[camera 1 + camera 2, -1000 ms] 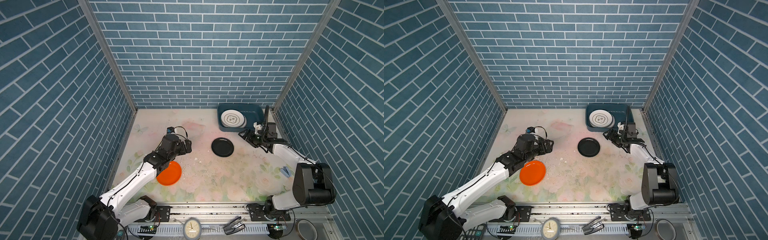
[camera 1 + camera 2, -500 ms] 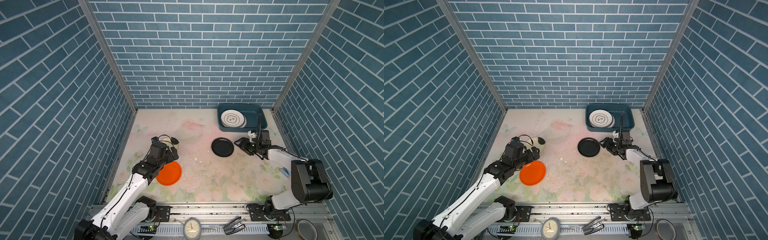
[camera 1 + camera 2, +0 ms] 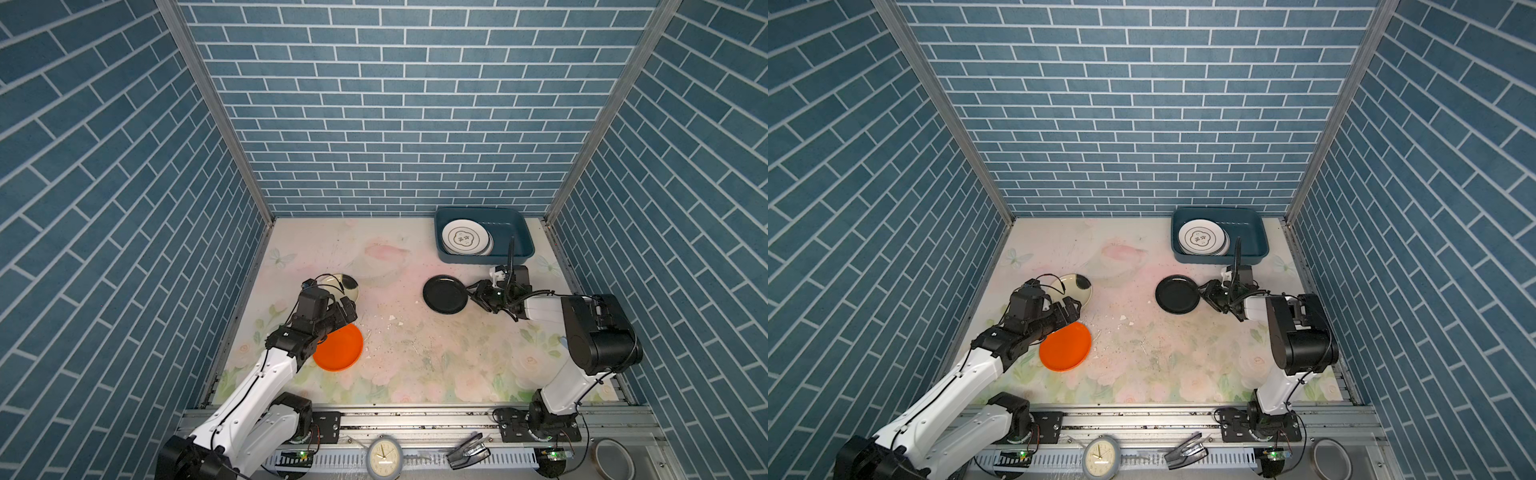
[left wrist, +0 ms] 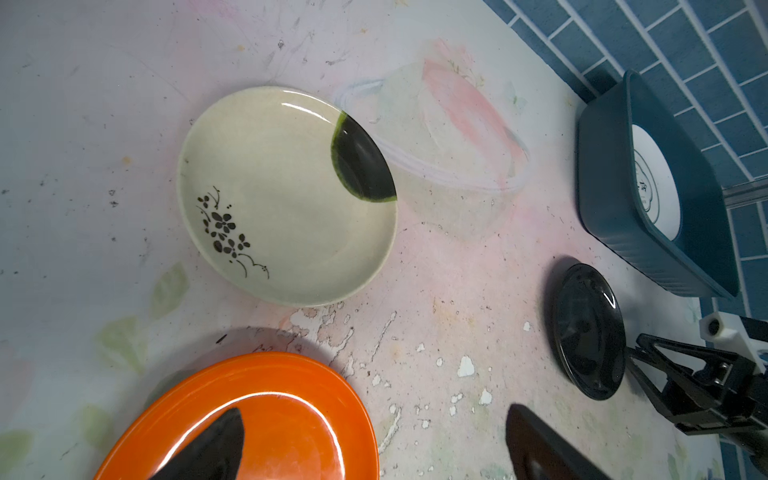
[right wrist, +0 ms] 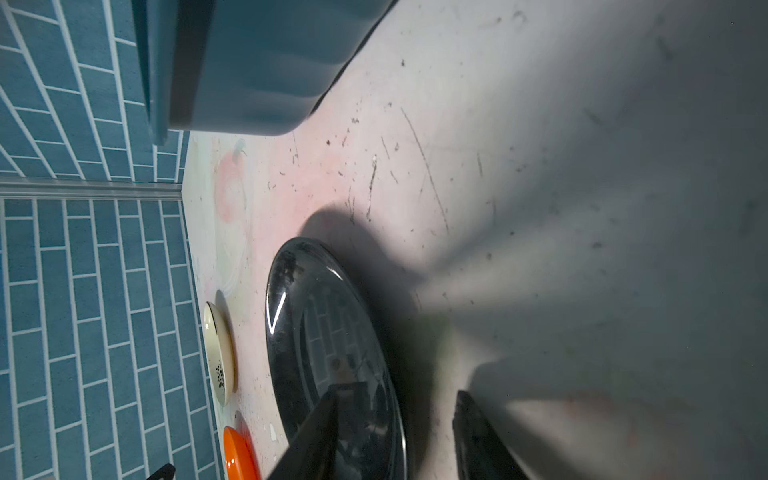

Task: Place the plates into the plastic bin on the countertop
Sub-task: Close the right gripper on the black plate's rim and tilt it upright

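Note:
A black plate (image 3: 444,294) (image 3: 1177,294) lies on the countertop (image 3: 415,353) in front of the plastic bin (image 3: 524,239) (image 3: 1260,235), which holds a stack of white plates (image 3: 465,237). My right gripper (image 3: 471,293) (image 5: 397,395) is open and straddles the black plate's (image 5: 328,332) right rim, one finger over the plate and one outside. An orange plate (image 3: 343,349) (image 4: 282,415) and a cream plate (image 3: 348,284) (image 4: 282,195) with a black patch lie at the left. My left gripper (image 3: 347,308) (image 4: 374,411) is open over the orange plate's far edge.
Small white chips (image 3: 392,318) dot the middle of the countertop. Blue brick walls close in the left, back and right. On the front rail are a round clock (image 3: 384,455), a black clip (image 3: 467,446) and a tape roll (image 3: 613,457).
The left arm drew back toward the front, uncovering the cream plate, and now hangs over the orange plate. The right gripper came from the bin to the black plate's rim, its jaws narrowing.

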Controlling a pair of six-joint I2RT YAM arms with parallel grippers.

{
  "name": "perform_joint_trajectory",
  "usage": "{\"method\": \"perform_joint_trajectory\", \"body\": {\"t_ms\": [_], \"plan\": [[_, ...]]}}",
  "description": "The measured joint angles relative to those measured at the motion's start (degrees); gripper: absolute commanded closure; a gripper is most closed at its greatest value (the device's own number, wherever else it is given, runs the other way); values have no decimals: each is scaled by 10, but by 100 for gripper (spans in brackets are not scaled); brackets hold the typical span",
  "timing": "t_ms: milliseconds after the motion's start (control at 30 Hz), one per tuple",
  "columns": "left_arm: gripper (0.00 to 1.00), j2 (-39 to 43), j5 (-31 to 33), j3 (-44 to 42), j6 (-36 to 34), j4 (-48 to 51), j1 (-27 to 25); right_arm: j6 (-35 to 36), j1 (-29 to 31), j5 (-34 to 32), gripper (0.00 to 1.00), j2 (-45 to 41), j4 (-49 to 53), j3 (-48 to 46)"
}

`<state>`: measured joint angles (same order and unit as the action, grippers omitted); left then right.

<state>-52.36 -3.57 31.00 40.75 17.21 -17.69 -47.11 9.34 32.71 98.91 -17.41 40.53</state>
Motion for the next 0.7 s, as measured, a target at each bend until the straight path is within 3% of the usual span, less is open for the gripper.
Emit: {"method": "perform_joint_trajectory", "body": {"t_ms": [700], "plan": [[0, -72, -37, 0, 7, -108, 1, -11, 13, 6, 100, 39, -14, 13]]}}
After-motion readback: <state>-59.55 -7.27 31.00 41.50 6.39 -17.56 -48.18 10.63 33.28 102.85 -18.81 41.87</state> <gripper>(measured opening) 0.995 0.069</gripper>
